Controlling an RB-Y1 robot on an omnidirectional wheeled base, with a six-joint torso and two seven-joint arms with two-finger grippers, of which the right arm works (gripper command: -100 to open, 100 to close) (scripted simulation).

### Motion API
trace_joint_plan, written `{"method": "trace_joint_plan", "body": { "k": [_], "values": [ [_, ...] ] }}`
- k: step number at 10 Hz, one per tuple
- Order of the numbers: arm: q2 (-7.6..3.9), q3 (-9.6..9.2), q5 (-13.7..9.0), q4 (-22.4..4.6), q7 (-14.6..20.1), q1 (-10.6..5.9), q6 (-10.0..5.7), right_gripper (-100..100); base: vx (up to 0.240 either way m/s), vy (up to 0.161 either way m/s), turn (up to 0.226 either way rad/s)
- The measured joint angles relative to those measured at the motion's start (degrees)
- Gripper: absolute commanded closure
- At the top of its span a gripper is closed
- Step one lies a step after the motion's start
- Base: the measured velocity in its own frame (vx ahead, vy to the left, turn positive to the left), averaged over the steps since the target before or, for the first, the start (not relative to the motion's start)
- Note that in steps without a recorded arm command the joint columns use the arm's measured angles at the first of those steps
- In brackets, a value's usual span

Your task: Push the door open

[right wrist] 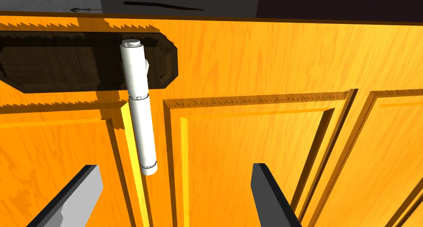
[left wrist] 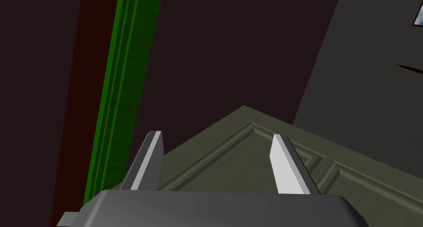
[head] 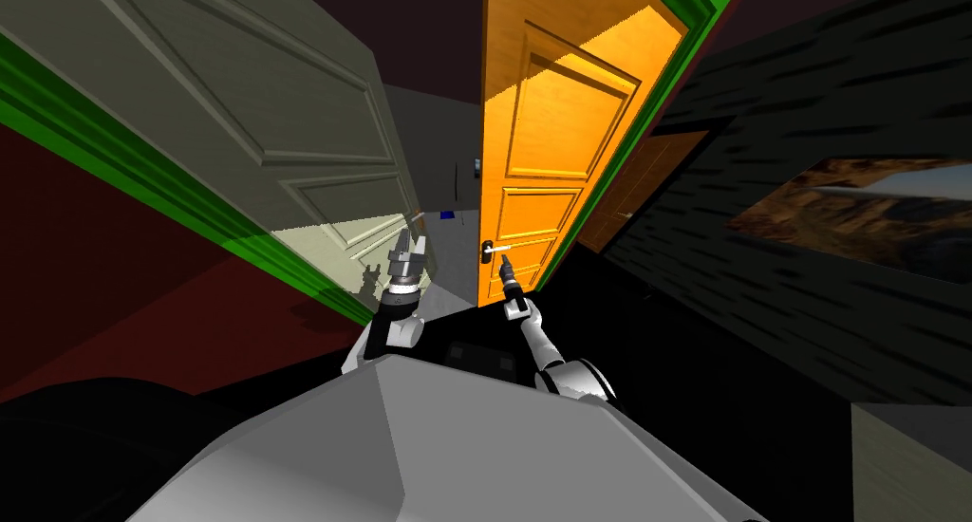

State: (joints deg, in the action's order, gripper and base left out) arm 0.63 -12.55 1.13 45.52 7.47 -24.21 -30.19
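The right gripper (right wrist: 169,199) sits just in front of the orange door (right wrist: 268,72), its two fingers apart and holding nothing. The white handle (right wrist: 138,113) lies a little ahead of the gripper, nearer one finger than the other and touching neither, with its free end pointing back toward the gripper. It is rooted in a dark plate (right wrist: 82,61) close to the door's free edge.

In the head view that free edge is the door's left side, and the far right side meets a green frame (head: 698,32). A gap left of the free edge shows grey floor beyond, so the door seems already ajar.

Further left, the left gripper (head: 410,246) is raised beside a grey door (head: 285,99), fingers apart and empty, and takes no part in the push.

The step in hand looks like making contact and pushing. It would go best if the right gripper meets the flat panel beside the handle, near the free edge and far from the hinge side, where the least force turns the door. The handle should stay outside the fingers, or it may snag as the door swings. A push square to the panel that follows its arc should keep the thin fingers from sliding toward the moulding. The left arm is best held off the grey door.
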Motion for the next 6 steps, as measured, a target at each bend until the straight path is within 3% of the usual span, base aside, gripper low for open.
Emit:
{"method": "trace_joint_plan", "body": {
  "k": [2, 4, 6],
  "values": [
    [0.33, -0.82, 0.0, -4.0, 0.5, -2.08, 0.13, -100, 0.024, -0.107, 0.045],
    [0.64, -1.52, -0.1, -6.4, 1.0, -3.85, 0.97, -100, 0.029, -0.088, 0.037],
    [1.05, -1.68, -0.1, -9.0, 1.1, -5.26, 0.72, -100, 0.027, -0.079, 0.039]
  ]
}}
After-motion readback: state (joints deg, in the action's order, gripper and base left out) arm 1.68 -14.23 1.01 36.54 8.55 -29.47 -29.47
